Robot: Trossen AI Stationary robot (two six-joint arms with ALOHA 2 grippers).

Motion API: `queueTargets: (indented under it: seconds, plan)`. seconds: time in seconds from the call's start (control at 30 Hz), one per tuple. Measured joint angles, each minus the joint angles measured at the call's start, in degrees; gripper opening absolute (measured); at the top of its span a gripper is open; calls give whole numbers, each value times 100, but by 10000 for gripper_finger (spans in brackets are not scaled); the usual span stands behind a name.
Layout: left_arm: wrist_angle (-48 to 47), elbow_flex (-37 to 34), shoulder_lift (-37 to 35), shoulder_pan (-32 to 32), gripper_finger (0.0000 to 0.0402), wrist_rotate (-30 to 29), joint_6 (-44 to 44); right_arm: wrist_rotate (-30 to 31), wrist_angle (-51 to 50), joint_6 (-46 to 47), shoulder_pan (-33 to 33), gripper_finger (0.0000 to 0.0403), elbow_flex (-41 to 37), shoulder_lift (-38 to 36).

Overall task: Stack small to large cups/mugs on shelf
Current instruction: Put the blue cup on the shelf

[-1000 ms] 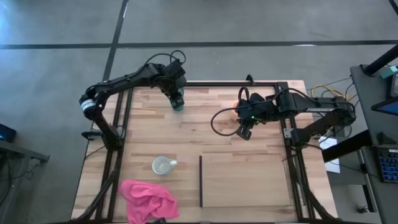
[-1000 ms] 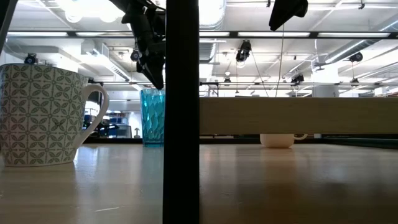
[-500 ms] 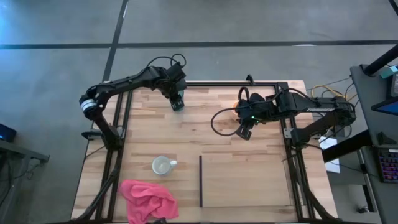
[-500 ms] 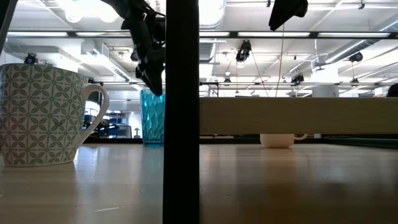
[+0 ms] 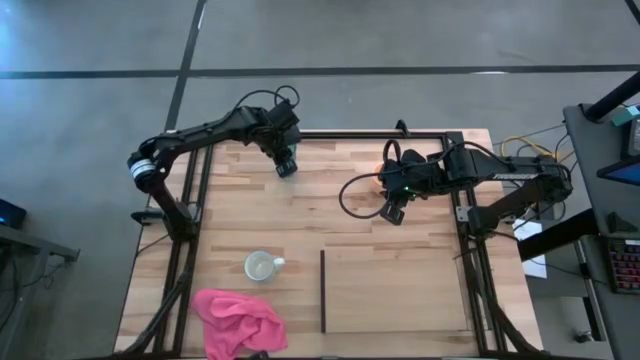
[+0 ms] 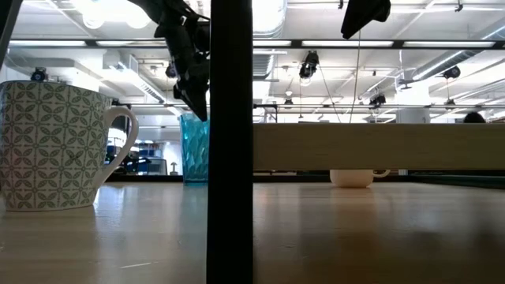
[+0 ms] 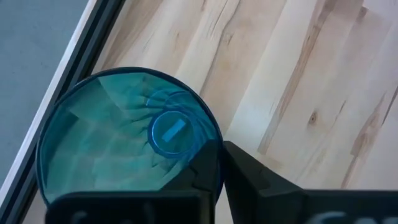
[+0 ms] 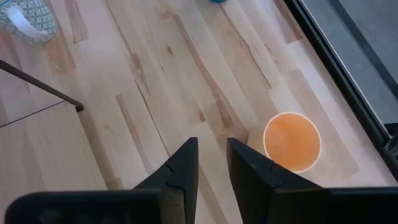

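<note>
The teal tumbler (image 7: 130,137) stands upright on its base near the table's far left corner (image 6: 195,148). My left gripper (image 5: 287,163) is right above it, shut on its rim. The orange mug (image 8: 292,142) rests on its base by the far right edge, beside my right gripper (image 5: 391,212), which hovers open by a narrow gap and holds nothing. The patterned white mug (image 5: 262,266) stands on the table left of the shelf (image 5: 400,292), a pale board with a dark upright strip (image 5: 323,290). My left gripper holds the teal tumbler by its rim (image 7: 216,144) on the side toward the table's middle. One finger (image 7: 202,177) is inside the tumbler and the other (image 7: 261,180) outside. The fingers come from above, pointing down. The tumbler stands upright with its base on the table.
A pink cloth (image 5: 238,320) lies crumpled at the near left corner. A black frame (image 5: 350,136) runs along the table's far edge just behind the tumbler. Bare wood lies between the two arms and the shelf.
My left gripper has come down a little onto the teal tumbler. In the low view the tumbler has shifted slightly sideways, still upright on the table.
</note>
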Motion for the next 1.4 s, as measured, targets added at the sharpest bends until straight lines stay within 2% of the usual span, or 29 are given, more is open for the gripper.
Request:
queueTargets:
  seconds: [0.3,0.77,1.2,1.4]
  plan:
    - [-406,454,-47,-443,1,32,-12,9,-1,0,0,77,0,0]
    - [-558,1913,-79,-1994,0,42,-16,304,-3,0,4,86,0,0]
    - [-534,2369,-79,-3387,0,122,-16,313,-9,-11,0,87,0,0]
    - [-54,2360,-79,-3809,0,376,-1,312,-7,-20,3,82,0,0]
